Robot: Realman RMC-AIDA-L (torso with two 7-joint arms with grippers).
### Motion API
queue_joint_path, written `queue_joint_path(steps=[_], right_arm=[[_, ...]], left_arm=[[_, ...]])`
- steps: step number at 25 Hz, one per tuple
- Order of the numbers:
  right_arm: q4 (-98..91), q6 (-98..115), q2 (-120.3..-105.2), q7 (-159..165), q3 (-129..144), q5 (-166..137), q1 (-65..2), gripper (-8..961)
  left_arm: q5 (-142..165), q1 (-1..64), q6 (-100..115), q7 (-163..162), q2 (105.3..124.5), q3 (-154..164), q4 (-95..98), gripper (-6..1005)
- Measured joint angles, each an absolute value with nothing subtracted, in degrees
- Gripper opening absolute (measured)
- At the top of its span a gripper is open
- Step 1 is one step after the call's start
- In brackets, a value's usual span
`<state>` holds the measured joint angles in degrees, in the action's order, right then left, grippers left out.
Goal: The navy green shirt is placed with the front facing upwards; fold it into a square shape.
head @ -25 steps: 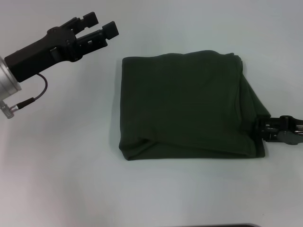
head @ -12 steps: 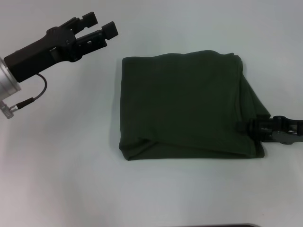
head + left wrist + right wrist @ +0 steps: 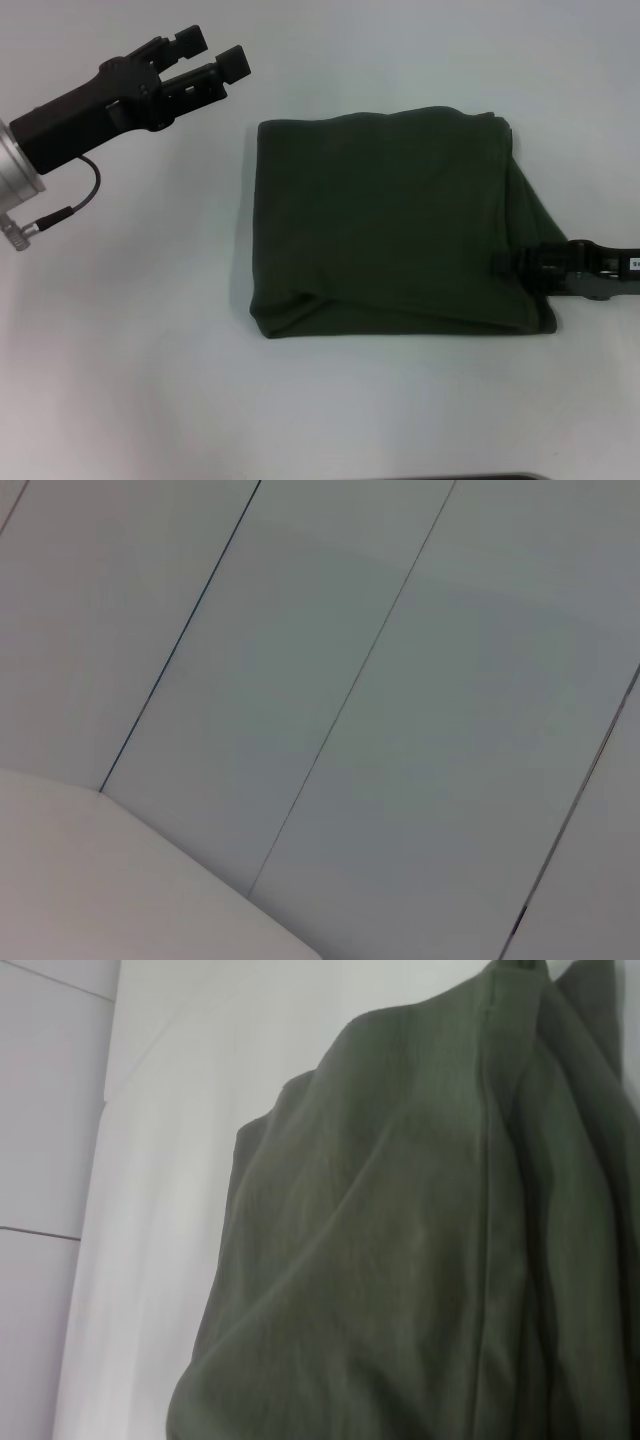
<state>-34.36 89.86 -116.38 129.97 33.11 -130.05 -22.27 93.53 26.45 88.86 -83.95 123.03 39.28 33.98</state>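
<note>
The navy green shirt [image 3: 385, 225] lies folded into a rough rectangle in the middle of the white table, plain side up with no lettering showing. My right gripper [image 3: 510, 266] comes in low from the right and rests at the shirt's right edge, near its lower right corner. The right wrist view is filled by the shirt [image 3: 420, 1250], its layered folds seen close up. My left gripper [image 3: 212, 50] hovers open above the table, up and to the left of the shirt and apart from it. The left wrist view shows no shirt.
White table [image 3: 150, 350] surrounds the shirt on all sides. A cable [image 3: 85, 195] hangs from the left arm's silver wrist. A dark edge [image 3: 460, 477] shows at the table's near side. In the left wrist view are pale wall panels [image 3: 400, 730].
My right gripper has slid leftward, from just off the shirt's right edge to over that edge. The left arm has stayed still.
</note>
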Motion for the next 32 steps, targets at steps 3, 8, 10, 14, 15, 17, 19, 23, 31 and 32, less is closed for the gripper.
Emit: queue_joint_path(steps=[3,8,10,14,15,17,19,23,31,32], right_arm=[[-34.02,89.75,-116.40,129.95,33.11,-130.06,-22.55,766],[-33.67,89.95,-116.45,129.95,32.79,-129.93,-22.90,745],[-33.43,90.13,-116.41,129.96,32.73,-129.88,-22.96,686],[-33.40,90.17,-116.31,129.99,32.69,-129.79,-22.97,567],[-33.39,90.18,-116.30,130.02,32.69,-129.79,-23.00,536],[-33.37,90.20,-116.29,130.10,32.69,-129.80,-23.12,475],[-33.32,90.44,-116.31,130.16,32.74,-129.84,-23.19,414],[-33.30,91.01,-116.27,129.81,32.51,-129.77,-23.15,274],[-33.37,92.59,-116.17,128.14,30.75,-128.40,-23.89,51],[-33.38,92.91,-116.17,127.88,30.73,-127.96,-24.12,43]], left_arm=[[93.51,26.45,88.86,-83.93,123.03,39.29,33.98,948],[93.50,26.45,88.85,-83.92,123.03,39.29,34.06,948],[93.50,26.45,88.85,-83.92,123.03,39.28,34.07,948],[93.50,26.45,88.85,-83.92,123.03,39.26,34.02,948],[93.50,26.45,88.85,-83.92,123.03,39.24,34.02,948],[93.50,26.45,88.85,-83.92,123.03,39.21,34.08,948],[93.47,26.45,88.85,-83.92,123.03,39.20,34.13,948],[93.42,26.45,88.85,-83.92,123.03,39.17,34.12,948],[93.41,26.46,88.83,-83.85,122.98,39.11,34.03,948],[93.41,26.47,88.82,-83.85,122.97,39.11,34.03,948]])
